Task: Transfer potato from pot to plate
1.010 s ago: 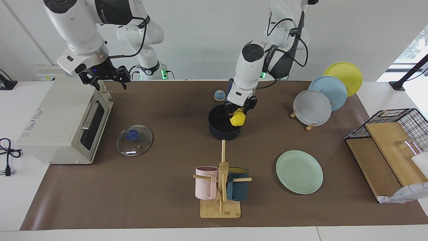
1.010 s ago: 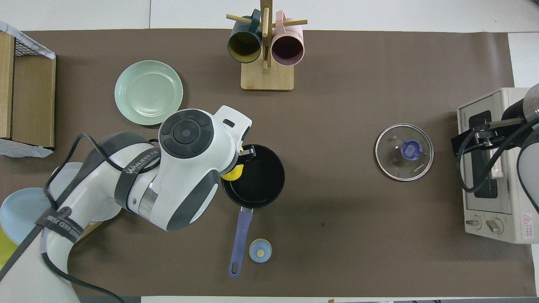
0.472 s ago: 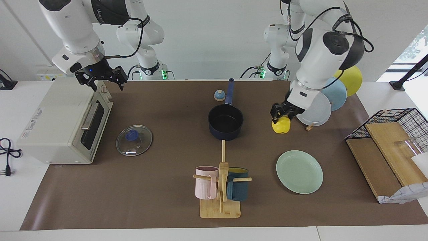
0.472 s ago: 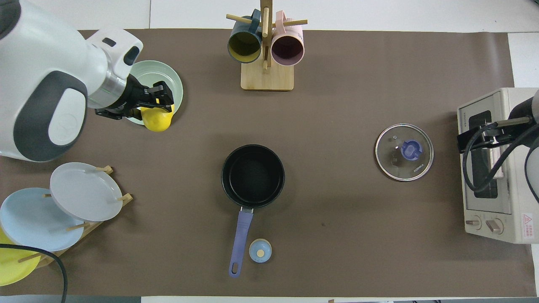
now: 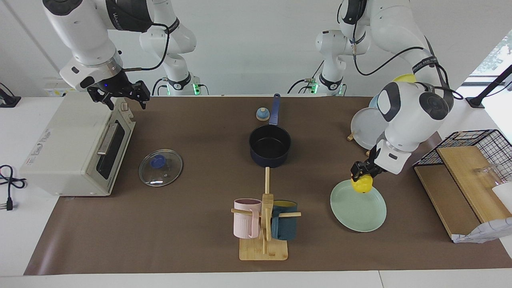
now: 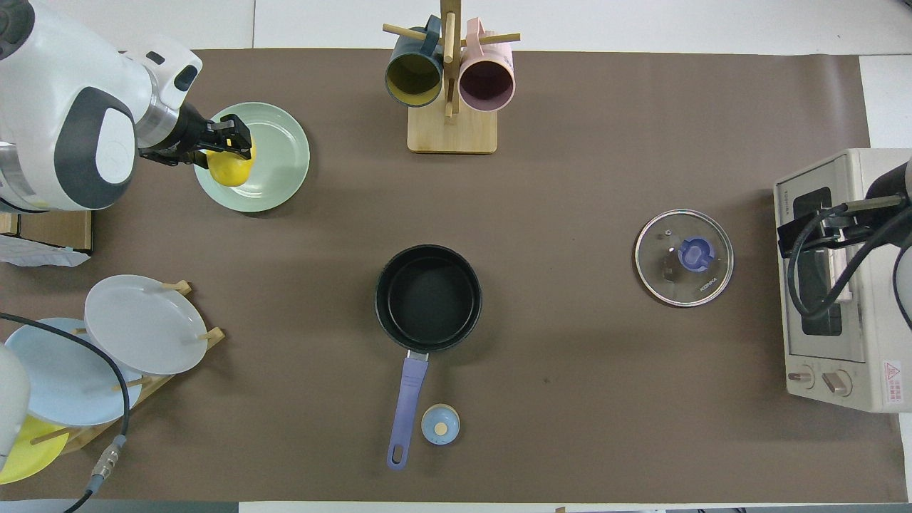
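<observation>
Brown matting covered the white bench under both arms. At the mat's edge farthest from the robots, toward the left arm's end, lay the pale mint-green round plate point(image 5: 358, 206). The left gripper point(image 5: 360, 175) hung over the inner part of the plate, clenched on the small bright yellow lumpy potato point(image 5: 361, 184); the potato was in the air, not yet on the plate. The dark navy-blue round saucepan, i.e. the pot point(image 5: 270, 146), stood empty near the mat's middle.

To do this step well, I think the arm should carry the potato approx. over the plate's centre, lower it until it touches, and only then let go, because a lumpy oval thing may roll off a shallow rim.

The right gripper point(image 5: 119, 95) waited with fingers spread above the cream-coloured toaster oven point(image 5: 76, 146) at the right arm's end of the bench.
</observation>
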Robot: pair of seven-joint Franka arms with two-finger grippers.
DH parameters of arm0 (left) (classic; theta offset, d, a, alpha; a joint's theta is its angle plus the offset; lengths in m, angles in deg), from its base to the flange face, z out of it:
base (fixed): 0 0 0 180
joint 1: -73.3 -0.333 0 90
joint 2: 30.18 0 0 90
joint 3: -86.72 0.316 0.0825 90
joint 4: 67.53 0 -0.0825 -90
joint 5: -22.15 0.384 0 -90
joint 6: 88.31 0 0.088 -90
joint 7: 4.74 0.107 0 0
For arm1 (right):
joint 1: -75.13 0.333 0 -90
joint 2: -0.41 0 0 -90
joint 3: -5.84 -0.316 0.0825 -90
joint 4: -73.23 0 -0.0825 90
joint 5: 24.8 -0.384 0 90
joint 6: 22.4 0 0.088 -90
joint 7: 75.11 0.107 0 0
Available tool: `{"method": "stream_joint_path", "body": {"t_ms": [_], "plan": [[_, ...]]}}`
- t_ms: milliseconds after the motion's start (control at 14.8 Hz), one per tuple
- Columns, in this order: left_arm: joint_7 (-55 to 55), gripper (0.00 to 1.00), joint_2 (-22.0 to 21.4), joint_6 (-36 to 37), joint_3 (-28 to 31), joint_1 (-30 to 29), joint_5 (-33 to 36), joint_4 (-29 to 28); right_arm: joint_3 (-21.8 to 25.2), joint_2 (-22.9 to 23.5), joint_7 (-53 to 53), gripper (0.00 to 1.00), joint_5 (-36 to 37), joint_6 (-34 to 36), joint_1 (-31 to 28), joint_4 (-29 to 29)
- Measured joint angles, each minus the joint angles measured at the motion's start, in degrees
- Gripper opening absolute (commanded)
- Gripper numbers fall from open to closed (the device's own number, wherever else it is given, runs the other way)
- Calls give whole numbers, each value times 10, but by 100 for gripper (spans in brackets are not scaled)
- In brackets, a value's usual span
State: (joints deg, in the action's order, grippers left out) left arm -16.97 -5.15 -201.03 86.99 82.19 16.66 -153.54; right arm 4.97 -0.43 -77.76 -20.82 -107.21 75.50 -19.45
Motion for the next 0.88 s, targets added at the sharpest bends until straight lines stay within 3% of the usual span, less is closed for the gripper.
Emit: {"method": "stream_joint_path", "body": {"t_ms": [202, 472, 539, 606, 876], "plan": [[8, 0, 42, -42, 0, -4, 16, 0, -1, 0, 0, 100, -1, -1, 0, 0], [10, 0, 56, -66, -4, -2, 19, -24, -1, 0, 0, 100, -1, -2, 0, 0], [10, 18, 56, -74, -5, -2, 19, -31, -1, 0, 0, 100, -1, -3, 0, 0], [14, 99, 56, -79, -5, -2, 20, -35, -1, 0, 0, 100, -4, -3, 0, 0], [33, 100, 50, -71, -4, -3, 25, -25, 0, 0, 0, 100, -14, -15, 0, 0]]}}
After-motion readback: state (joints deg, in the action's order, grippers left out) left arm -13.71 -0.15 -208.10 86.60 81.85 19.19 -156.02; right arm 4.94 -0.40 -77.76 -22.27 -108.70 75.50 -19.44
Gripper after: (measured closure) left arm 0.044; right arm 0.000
